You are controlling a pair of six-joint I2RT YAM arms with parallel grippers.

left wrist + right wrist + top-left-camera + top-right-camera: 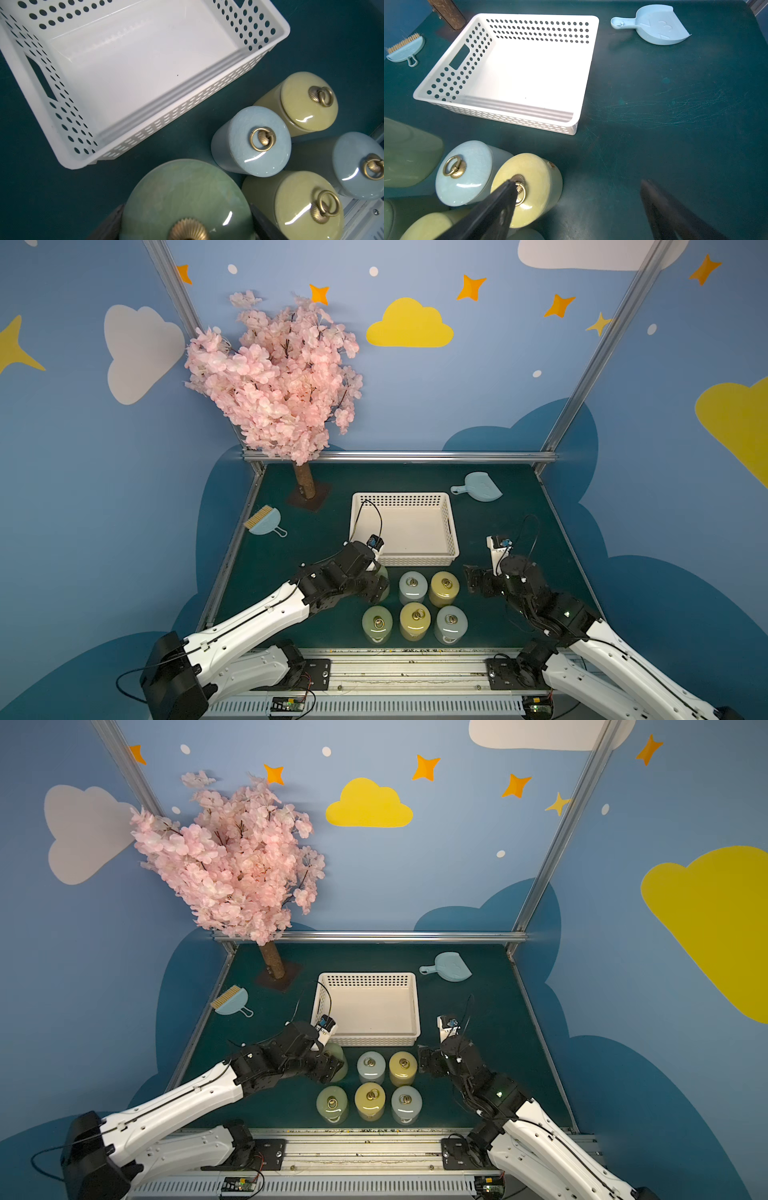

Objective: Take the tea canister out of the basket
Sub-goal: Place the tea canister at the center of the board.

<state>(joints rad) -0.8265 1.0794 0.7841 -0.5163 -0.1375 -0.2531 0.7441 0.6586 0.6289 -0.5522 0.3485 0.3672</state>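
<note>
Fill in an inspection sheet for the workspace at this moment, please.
Surface: green table, scratched.
Job's things: white basket holds nothing; green canister outside it, gripped; five canisters stand before the basket.
Clutter: brush, dustpan, blossom tree.
Tools: left tool shut on the green canister; right tool open beside a yellow canister.
Cables: left cable, right cable loop above the wrists.
Surroundings: blue walls with clouds, stars.

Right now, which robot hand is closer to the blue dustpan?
Right. The right gripper, open, is by the yellow canister, with just table between it and the dustpan. The left gripper grips the green canister by the basket's near left corner.
</note>
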